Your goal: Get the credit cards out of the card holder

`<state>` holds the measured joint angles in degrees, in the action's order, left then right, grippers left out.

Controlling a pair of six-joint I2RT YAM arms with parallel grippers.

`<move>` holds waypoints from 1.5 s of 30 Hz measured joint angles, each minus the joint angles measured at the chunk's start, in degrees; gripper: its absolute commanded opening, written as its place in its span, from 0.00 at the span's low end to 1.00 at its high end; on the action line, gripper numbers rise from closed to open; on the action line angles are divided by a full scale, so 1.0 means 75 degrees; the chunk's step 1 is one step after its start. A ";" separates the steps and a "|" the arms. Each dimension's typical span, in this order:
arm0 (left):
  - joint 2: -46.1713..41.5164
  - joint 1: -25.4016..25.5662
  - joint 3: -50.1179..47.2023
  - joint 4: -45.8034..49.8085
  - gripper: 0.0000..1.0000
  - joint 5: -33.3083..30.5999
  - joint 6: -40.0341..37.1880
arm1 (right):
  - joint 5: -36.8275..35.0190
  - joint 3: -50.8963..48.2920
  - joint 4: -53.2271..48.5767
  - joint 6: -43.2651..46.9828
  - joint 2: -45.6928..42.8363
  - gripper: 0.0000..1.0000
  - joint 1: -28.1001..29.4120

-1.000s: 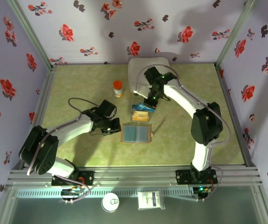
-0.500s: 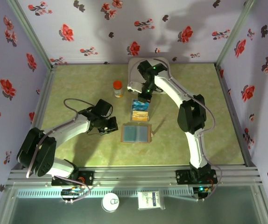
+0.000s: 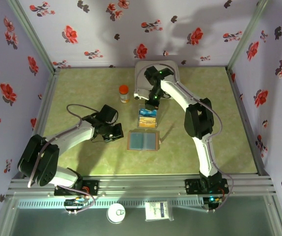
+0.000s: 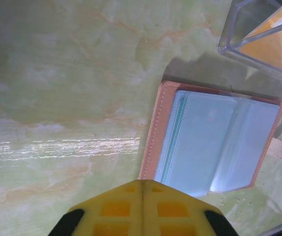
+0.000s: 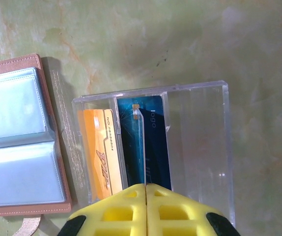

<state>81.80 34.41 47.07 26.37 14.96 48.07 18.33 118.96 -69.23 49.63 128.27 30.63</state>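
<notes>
The card holder (image 4: 214,142) lies open and flat on the green marbled table (image 4: 57,73), its 2 blue-grey panels facing up inside the brown border. The left gripper (image 4: 142,183) hangs just beside its near edge with both yellow fingers pressed together and nothing between them. It stands clear of the leather. Just beyond the holder sits a clear tray (image 5: 200,147) split by thin walls into compartments, and the credit cards are in it rather than in the holder. An orange-yellow card (image 5: 101,152) lies in the compartment nearest the holder, and a blue card (image 5: 153,147) lies in the next 1 over. The right gripper (image 5: 146,186) is poised directly over the blue card, and its 2 fingers meet along a closed seam. A thin pale strip (image 5: 138,147) stands on edge above that card and runs up to the seam. It may be a 3rd card seen edge-on, though from the wrist view I cannot tell whether the fingers are pinching it. In the top view, a small orange-capped bottle (image 3: 124,93) stands to the left of the tray and well apart from it. A large white rounded case (image 3: 142,78) rests at the far edge of the table, behind the right arm.
</notes>
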 measured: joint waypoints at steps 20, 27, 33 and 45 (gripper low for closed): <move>0.0291 -0.0012 0.0178 0.0026 0.01 0.0032 -0.0035 | 0.0015 -0.2745 0.2512 -0.2049 -0.1751 0.26 -0.0087; 0.0615 -0.0015 0.0210 -0.0254 0.00 0.0221 -0.0061 | 0.0017 -0.4707 0.4669 -0.4610 -0.3066 0.26 0.0067; 0.0822 -0.0012 0.0265 -0.0522 0.00 0.0440 -0.0090 | -0.0353 -0.5866 0.5869 -0.6811 -0.3448 0.25 0.0629; 0.1201 0.0169 0.0291 -0.0793 0.00 0.0638 -0.0233 | -0.1492 -0.7125 0.6942 -1.0279 -0.3908 0.16 0.1460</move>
<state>90.80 35.68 49.25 20.43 19.75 46.33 7.14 65.52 -17.17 -27.46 98.96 41.58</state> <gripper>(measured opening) 0.037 0.161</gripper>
